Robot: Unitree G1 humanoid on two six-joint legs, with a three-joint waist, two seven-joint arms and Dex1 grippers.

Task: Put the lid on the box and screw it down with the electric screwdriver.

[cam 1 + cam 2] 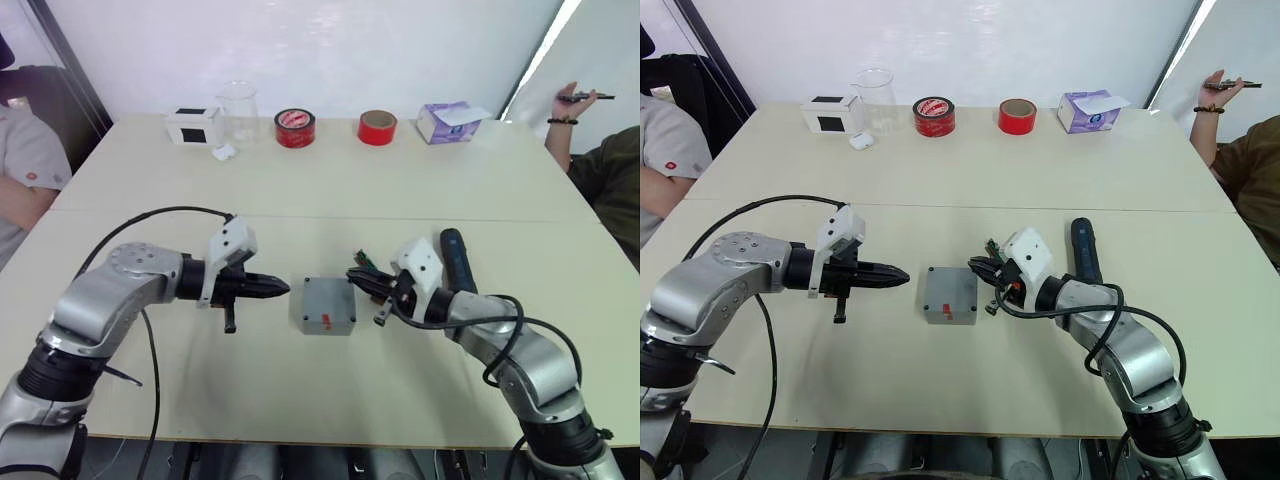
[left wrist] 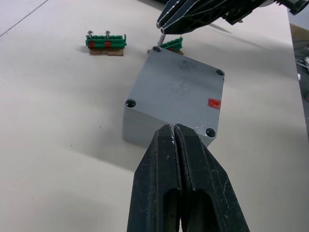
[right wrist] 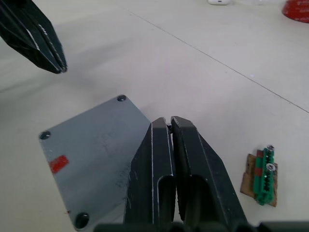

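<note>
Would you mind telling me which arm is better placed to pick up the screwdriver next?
The right: the dark blue pen-shaped electric screwdriver lies just beside the right hand, across the grey lidded box from the left hand.

Both eye views look forward and down from the head over the desk (image 1: 330, 190). Each wrist view looks close along its own jaws, sharing the box (image 2: 174, 99) from opposite sides.

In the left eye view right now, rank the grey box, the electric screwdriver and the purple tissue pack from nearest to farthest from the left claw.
1. The box, lid on, just off the left claw tip at table centre.
2. The electric screwdriver, lying on the table beyond the box, beside the right arm.
3. The purple tissue pack, at the far edge on the right.
</note>
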